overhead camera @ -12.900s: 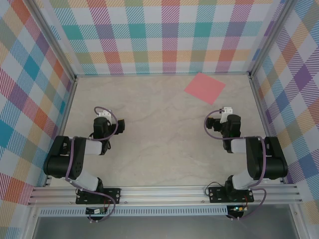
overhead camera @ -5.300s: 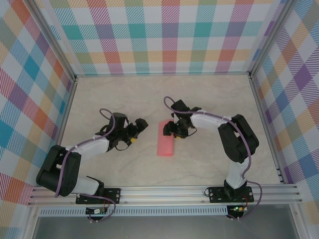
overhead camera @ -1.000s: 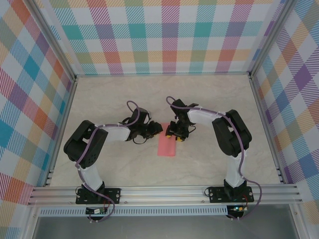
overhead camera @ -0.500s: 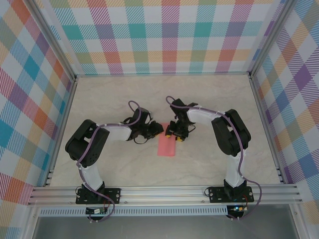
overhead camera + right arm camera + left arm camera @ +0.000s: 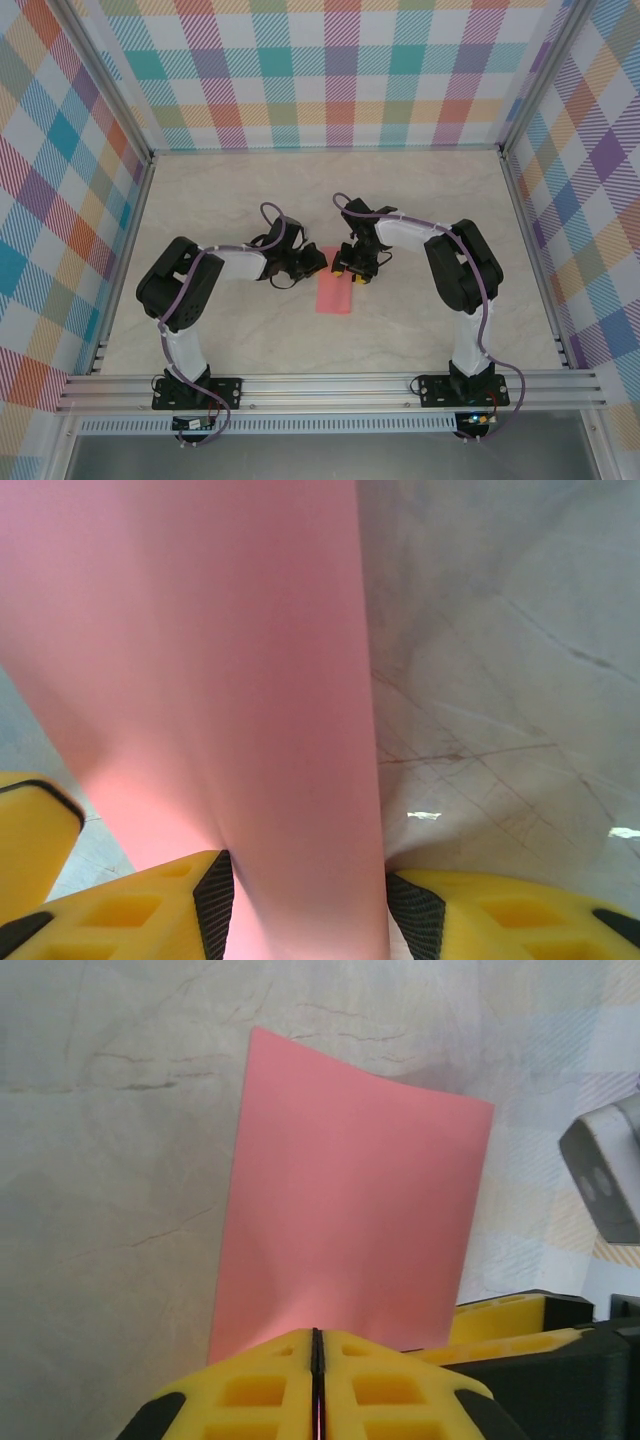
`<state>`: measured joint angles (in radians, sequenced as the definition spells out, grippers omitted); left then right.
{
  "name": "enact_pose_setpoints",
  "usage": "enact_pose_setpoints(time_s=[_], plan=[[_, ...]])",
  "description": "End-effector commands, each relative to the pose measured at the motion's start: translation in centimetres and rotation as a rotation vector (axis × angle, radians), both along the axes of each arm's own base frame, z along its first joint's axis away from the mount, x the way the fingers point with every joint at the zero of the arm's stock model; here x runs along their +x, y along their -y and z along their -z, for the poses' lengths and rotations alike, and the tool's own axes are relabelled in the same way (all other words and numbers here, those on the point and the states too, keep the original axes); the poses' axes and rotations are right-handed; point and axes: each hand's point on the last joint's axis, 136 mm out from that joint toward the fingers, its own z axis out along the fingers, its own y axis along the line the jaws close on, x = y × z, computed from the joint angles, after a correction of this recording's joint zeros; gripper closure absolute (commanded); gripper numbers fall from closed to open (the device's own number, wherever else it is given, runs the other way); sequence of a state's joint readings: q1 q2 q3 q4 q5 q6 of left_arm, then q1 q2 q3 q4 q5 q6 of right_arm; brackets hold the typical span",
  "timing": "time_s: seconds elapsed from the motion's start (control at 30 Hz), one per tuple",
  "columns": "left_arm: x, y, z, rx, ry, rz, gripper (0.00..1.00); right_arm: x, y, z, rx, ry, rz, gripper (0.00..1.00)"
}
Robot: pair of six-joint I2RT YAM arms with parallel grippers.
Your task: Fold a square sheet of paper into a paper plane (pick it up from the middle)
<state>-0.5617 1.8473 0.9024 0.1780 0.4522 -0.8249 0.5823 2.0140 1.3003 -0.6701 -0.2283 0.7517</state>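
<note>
The left claw (image 5: 315, 1335) has its two yellow fingers pressed together, with only a thin dark seam between them. They sit at the near short edge of a thin, salmon-pink square sheet of paper (image 5: 350, 1210) that is folded into a narrow rectangle. The fingers hide whether that edge is nipped in the seam. From the fingertips the paper runs straight ahead, and its far edge bows slightly. Just to the right of this claw, touching the same end of the paper, is a yellow finger (image 5: 500, 1325) of the right claw.

In its own wrist view, the right claw (image 5: 305, 880) stands part-way apart. The pink paper (image 5: 200, 630) fills the gap and meets both black pads (image 5: 408, 915), but this claw is not gripping the strip. The paper widens away from the fingertips, rounded like a shallow arch, and spreads out to the claw's left.

Seen from above, the left claw (image 5: 318, 262) and right claw (image 5: 345, 272) face each other, nearly touching over one end of the paper (image 5: 334, 297). The rest of the paper stretches from them towards the arm bases, lying on the marbled beige tabletop (image 5: 420, 300). Pastel checked walls (image 5: 320, 70) close in the table well beyond both claws.
</note>
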Motion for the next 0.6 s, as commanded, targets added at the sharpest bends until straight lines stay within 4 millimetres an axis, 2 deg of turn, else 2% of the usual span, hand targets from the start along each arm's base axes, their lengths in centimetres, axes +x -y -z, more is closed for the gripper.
enact_pose_setpoints(time_s=[0.0,0.2,0.37,0.47,0.57], plan=[[-0.8,0.4,1.1,0.038,-0.033,0.028,0.92,-4.5,8.8,10.5,-0.407,-0.151,-0.019,0.48],[-1.7,-1.2,3.3,0.131,-0.093,0.001,0.96,-4.5,8.8,10.4,-0.406,-0.15,-0.02,0.47],[-4.1,-3.5,6.2,0.248,-0.166,-0.003,0.97,-4.3,8.3,9.9,-0.381,-0.14,-0.011,0.47],[-5.8,-4.5,7.8,0.286,-0.21,0.015,0.97,-3.4,7.4,8.2,-0.336,-0.101,0.001,0.47],[-6.8,-5.2,8.9,0.32,-0.232,0.034,0.98,-1.8,6.2,5.0,-0.273,-0.021,0.011,0.46]])
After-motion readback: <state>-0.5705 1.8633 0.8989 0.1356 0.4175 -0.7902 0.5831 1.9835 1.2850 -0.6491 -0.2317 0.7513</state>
